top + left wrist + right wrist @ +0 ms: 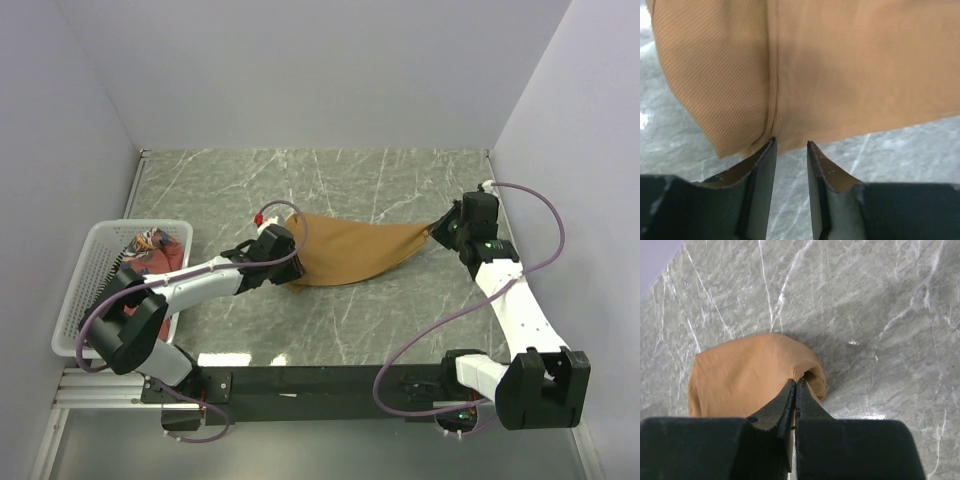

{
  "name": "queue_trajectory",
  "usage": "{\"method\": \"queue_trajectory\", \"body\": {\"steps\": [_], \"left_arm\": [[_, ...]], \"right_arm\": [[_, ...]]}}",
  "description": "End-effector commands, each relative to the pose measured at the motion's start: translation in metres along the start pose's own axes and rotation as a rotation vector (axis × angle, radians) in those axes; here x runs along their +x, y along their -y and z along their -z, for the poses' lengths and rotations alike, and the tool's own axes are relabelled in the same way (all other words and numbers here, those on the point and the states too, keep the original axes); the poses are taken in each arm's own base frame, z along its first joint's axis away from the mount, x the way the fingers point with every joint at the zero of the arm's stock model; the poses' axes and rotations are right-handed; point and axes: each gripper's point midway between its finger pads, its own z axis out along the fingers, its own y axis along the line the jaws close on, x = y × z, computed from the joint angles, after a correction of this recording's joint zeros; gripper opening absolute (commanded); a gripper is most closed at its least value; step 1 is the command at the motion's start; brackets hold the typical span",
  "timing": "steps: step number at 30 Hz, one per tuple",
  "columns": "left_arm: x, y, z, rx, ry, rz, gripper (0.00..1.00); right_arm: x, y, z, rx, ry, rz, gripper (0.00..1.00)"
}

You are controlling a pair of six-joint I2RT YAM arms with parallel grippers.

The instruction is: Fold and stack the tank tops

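A tan-brown tank top (pixel 350 250) lies stretched across the marble table between my two grippers. My left gripper (pixel 288 262) is at its left end. In the left wrist view that gripper (pixel 791 145) is open, its fingertips (pixel 771 147) at the edge of the tan cloth (pixel 840 75), with bare table showing between the jaws. My right gripper (pixel 433 233) holds the right end. The right wrist view shows that gripper (pixel 795 383) shut on a bunched fold of the tan top (pixel 740 375). A rust-red top (pixel 152 250) with a print lies in the basket.
A white mesh basket (pixel 100 290) stands at the table's left edge, beside the left arm. Grey walls close the table in on the left, back and right. A dark rail with cables runs along the near edge.
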Motion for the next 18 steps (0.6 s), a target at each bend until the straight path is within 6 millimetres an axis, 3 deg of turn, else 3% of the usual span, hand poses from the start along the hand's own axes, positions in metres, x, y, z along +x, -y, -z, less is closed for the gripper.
{"method": "queue_trajectory", "body": {"steps": [1,11,18], "left_arm": [[-0.012,0.000,0.001,-0.056,0.073,0.000,0.37],[-0.018,-0.011,0.011,-0.121,0.119,-0.033,0.39],[-0.015,-0.001,0.001,-0.077,0.096,-0.064,0.35]], "right_arm": [[-0.008,-0.002,-0.001,-0.021,0.037,0.014,0.00],[-0.013,0.006,-0.002,-0.012,0.051,0.000,0.00],[-0.011,0.008,-0.003,-0.014,0.046,-0.004,0.00]]}}
